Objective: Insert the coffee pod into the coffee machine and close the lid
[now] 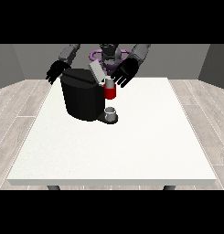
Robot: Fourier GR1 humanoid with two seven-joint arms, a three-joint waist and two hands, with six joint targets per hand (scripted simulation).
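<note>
The black coffee machine stands on the table's far left part, with a red front section. Its grey lid is tilted up and open. A small pale piece, possibly the coffee pod, sits at the top of the red section. The hand at the view's right hovers just right of the lid and above the red section, fingers spread and pointing down; I see nothing held in it. The hand at the view's left hangs open beside the machine's upper left corner, apart from it.
A small grey cup stands on the machine's base under the red section. The white table stretches wide toward the camera and to the right. Wooden floor surrounds it.
</note>
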